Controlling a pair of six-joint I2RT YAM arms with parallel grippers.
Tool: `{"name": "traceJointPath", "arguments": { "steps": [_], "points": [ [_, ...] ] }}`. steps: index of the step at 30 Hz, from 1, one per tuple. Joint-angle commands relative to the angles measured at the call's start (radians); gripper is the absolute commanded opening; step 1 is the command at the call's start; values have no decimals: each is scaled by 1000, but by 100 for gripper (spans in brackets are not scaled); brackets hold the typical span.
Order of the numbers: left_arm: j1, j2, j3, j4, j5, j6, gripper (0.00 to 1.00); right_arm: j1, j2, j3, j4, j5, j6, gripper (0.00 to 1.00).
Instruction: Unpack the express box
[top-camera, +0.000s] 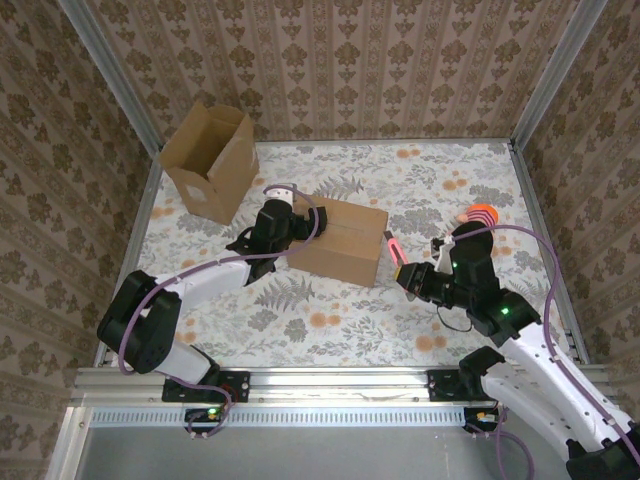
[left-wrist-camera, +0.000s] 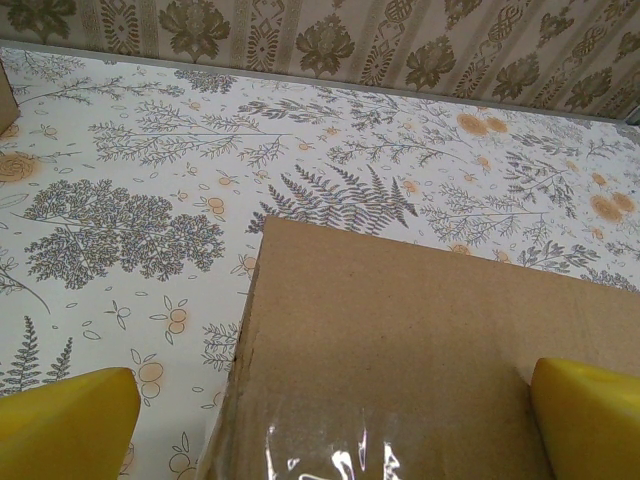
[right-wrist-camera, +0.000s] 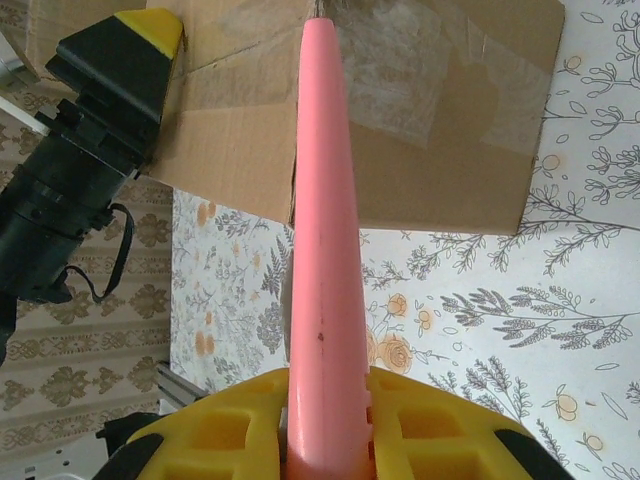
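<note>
The express box (top-camera: 340, 240) is a closed brown carton sealed with clear tape, lying mid-table. My left gripper (top-camera: 298, 222) is at its left end, open, with its yellow fingertips (left-wrist-camera: 65, 425) wide apart, one out past the box's edge and the other over the box top (left-wrist-camera: 420, 340). My right gripper (top-camera: 412, 276) is shut on a pink cutter-like tool (top-camera: 392, 246). In the right wrist view that pink tool (right-wrist-camera: 322, 230) rises from the right gripper (right-wrist-camera: 325, 430) and its tip reaches the taped end of the box (right-wrist-camera: 430, 110).
A second cardboard box (top-camera: 210, 160), open and empty-looking, stands tilted at the back left. An orange round object (top-camera: 483, 213) sits at the right behind my right arm. Patterned walls enclose the table on three sides; the left arm (right-wrist-camera: 90, 120) flanks the carton.
</note>
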Motion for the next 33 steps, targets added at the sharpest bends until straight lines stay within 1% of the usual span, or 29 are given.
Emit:
{"name": "traceJointPath", "arguments": {
  "steps": [1,6,19,33],
  "points": [
    [-9,87,-69,-224,3,0,100,52,-6,-12,-87,-22,36,0],
    [-9,90,-71,-224,3,-2,100,99,-12,-18,-87,7,64,0],
    [-10,96,-70,-222,2,-3,100,183,-40,-32,-84,62,121,0],
    [-9,103,-74,-215,2,-6,100,303,-43,-49,-31,134,189,0]
  ]
}}
